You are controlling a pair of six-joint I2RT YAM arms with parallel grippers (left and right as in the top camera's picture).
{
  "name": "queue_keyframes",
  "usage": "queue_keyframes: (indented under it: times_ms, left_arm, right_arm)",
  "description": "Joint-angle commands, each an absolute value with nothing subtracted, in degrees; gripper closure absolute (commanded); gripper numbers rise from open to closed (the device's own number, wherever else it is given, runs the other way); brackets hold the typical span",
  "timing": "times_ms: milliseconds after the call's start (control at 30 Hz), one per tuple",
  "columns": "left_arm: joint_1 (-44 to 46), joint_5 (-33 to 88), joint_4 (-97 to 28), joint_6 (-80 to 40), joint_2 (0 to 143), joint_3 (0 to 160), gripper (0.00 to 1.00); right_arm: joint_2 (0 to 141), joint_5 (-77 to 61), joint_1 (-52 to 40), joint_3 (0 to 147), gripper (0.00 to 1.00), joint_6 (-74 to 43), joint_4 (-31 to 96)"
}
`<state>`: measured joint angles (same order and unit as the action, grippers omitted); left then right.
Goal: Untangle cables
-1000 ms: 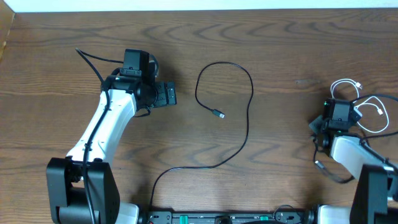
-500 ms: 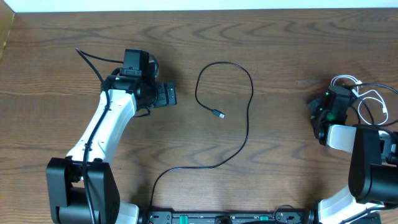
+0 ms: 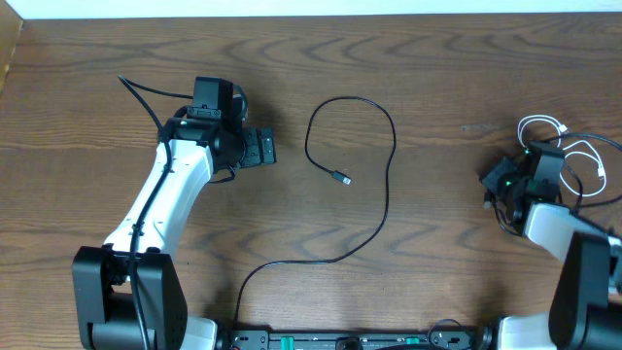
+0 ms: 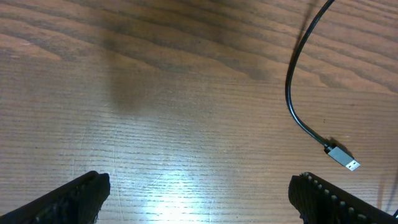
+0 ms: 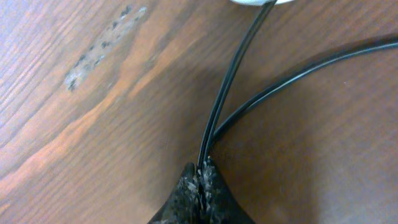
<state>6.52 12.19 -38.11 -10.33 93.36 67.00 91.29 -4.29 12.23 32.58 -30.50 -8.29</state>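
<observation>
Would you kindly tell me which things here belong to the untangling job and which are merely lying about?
Job:
thin black cable with silver plug, looped mid-table
thin white cable, far right
second thin black cable, pinched in the shut right pincer

Not the job:
brown wooden table
thick black wire on the left arm
open left pincer, holding nothing

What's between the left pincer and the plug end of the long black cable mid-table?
Nothing visible. The left pincer stands open, and only bare table lies between it and the plug of the long black cable.
</observation>
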Motion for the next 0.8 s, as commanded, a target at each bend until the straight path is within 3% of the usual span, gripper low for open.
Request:
queue_keyframes:
  times_ms: [0, 167, 300, 767]
  left_arm:
    - [6.4, 12.8, -38.2, -10.3, 93.6, 67.4, 0.02]
    - [6.4, 12.8, -38.2, -10.3, 93.6, 67.4, 0.02]
    - [6.4, 12.8, -38.2, -10.3, 93.6, 67.4, 0.02]
    - [6.4, 12.8, -38.2, -10.3, 93.6, 67.4, 0.02]
  right_arm:
    - [85.2, -4.6, 12.3, 32.2, 0.88, -27.4, -6.8]
    - [83.7, -4.6, 12.3, 32.2, 0.67, -24.5, -4.9]
    - [83.7, -4.4, 12.3, 32.3, 0.59, -22.1, -3.6]
    - [83.7, -3.8, 12.3, 41.3, 0.53, -17.9, 15.6]
